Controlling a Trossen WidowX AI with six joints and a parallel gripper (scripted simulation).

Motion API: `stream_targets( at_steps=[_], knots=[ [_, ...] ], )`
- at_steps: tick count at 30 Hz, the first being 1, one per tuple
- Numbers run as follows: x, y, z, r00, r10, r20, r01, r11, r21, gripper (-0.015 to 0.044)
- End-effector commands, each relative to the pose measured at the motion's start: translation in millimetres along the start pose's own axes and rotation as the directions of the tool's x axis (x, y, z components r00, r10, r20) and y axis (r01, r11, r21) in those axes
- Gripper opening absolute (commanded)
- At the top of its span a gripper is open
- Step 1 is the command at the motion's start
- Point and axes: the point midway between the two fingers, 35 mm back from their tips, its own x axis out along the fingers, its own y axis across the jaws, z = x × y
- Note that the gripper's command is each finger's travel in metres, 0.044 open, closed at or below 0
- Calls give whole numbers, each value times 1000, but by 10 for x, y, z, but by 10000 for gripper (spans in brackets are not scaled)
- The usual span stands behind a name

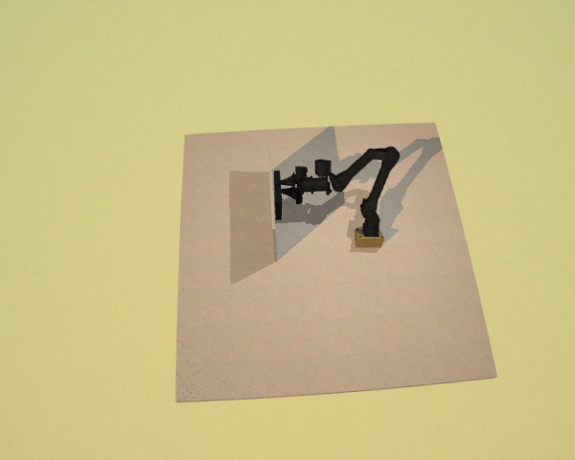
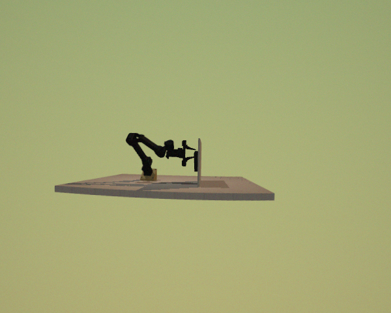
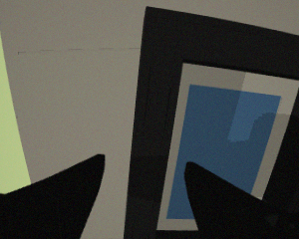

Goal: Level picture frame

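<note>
The picture frame point(image 1: 278, 208) point(image 2: 196, 165) point(image 3: 161, 50) is black, with a pale inner border and a blue picture. It hangs on the upright wall panel point(image 1: 274, 244) point(image 2: 199, 178) point(image 3: 75, 100). In the wrist view its top edge slopes down to the right. My gripper point(image 1: 283, 187) point(image 2: 194, 153) point(image 3: 146, 164) is partly open, close in front of the frame. In the wrist view one finger shows over bare wall left of the frame and the other over the blue picture, with the left side bar between them and gaps on both sides. The screw and notched strip are hidden.
The arm's yellow-brown base block point(image 1: 368, 241) point(image 2: 153, 175) stands on the pale slab point(image 1: 327, 321) point(image 2: 161, 194). In the wrist view the wall panel's left edge is at the far left, well away from the frame. Shadows of the arm and panel fall on the slab.
</note>
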Motion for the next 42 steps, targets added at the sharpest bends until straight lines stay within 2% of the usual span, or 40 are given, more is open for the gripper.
stream_targets(
  at_steps=[1,4,11,13,42],
  knots=[
    [1,-4,8,1000,-2,4,2,1000,-2,181],
    [1,-4,8,1000,-2,4,2,1000,-2,103],
    [1,-4,8,1000,-2,4,2,1000,-2,56],
    [1,-4,8,1000,-2,4,2,1000,-2,3],
    [1,68,2,1000,-2,4,2,1000,-1,0]
  ],
)
